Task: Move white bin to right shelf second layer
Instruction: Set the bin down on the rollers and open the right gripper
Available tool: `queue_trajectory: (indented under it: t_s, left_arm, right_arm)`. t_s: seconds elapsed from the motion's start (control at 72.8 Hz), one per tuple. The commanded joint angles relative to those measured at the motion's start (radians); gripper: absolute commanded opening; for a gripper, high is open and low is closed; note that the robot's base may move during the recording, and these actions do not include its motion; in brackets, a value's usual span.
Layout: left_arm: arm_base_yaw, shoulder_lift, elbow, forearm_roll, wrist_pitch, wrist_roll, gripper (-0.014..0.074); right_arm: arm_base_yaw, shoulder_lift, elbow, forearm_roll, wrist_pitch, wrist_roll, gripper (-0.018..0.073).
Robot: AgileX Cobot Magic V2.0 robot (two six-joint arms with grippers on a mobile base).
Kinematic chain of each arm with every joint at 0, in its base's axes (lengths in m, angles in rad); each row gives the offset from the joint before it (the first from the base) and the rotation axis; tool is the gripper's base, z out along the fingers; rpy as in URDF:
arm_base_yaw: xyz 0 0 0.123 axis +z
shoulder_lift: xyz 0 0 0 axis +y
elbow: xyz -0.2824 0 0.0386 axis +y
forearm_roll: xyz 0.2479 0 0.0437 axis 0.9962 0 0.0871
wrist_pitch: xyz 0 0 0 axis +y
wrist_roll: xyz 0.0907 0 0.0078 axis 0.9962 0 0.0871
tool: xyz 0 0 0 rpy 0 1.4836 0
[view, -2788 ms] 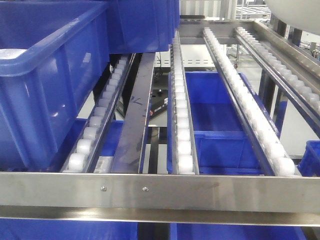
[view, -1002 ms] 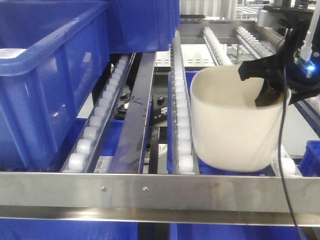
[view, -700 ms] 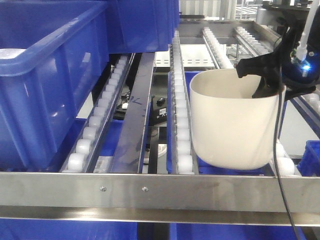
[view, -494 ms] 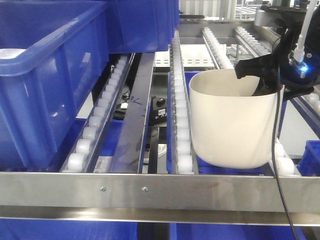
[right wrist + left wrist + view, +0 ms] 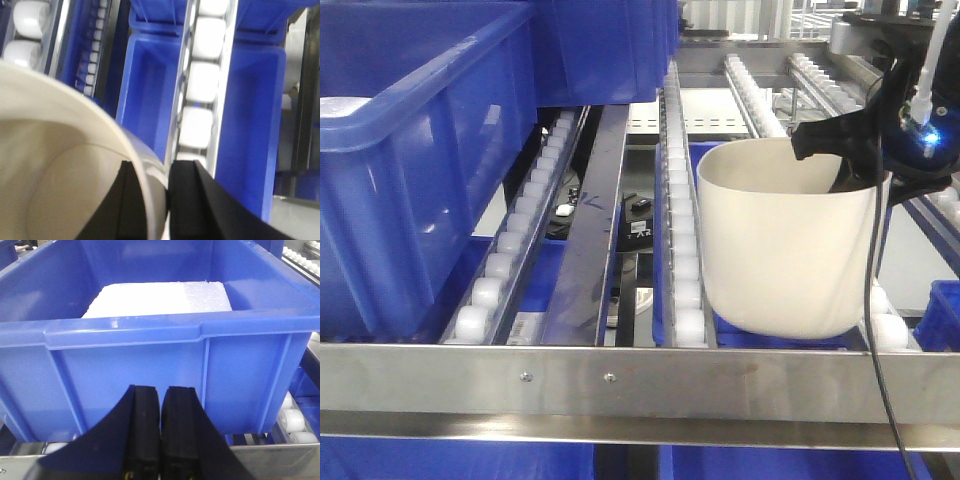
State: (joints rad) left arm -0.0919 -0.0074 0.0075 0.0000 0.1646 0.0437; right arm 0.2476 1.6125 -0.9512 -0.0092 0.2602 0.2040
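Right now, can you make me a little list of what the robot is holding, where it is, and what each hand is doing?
held thing: white bin, upright, looks empty
who holds it: right gripper, one finger inside the rim, one outside
where the bin is: on the roller shelf, just behind the front bar
left gripper: shut, holding nothing, facing a blue crate
in that crate: a white foam block
below the shelf: more blue crates
task progress: bin is at the shelf, not let go yet
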Motion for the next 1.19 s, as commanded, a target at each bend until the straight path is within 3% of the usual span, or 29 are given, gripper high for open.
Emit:
queue_trajectory:
  t_s: [0.0, 0.22, 0.522, 1.181]
  left_arm:
    - [-0.006, -0.014, 0.037, 0.000, -0.087, -0.005, 0.0085]
    - [-0.006, -0.014, 0.037, 0.000, -0.087, -0.005, 0.0085]
    - [-0.006, -0.014, 0.037, 0.000, -0.087, -0.005, 0.0085]
    - [-0.006, -0.014, 0.037, 0.000, -0.087, -0.005, 0.0085]
  right_arm:
    - [0.001, -0.084, -0.020, 0.000, -0.034, -0.004, 0.0055]
    - [0.001, -0.111, -0.016, 0.000, -0.013, -0.004, 0.0055]
    - [0.001, -0.108, 0.058, 0.000, -0.131, -0.004, 0.0055]
    - [0.022, -0.108, 0.169, 0.001, -0.160, -0.004, 0.0055]
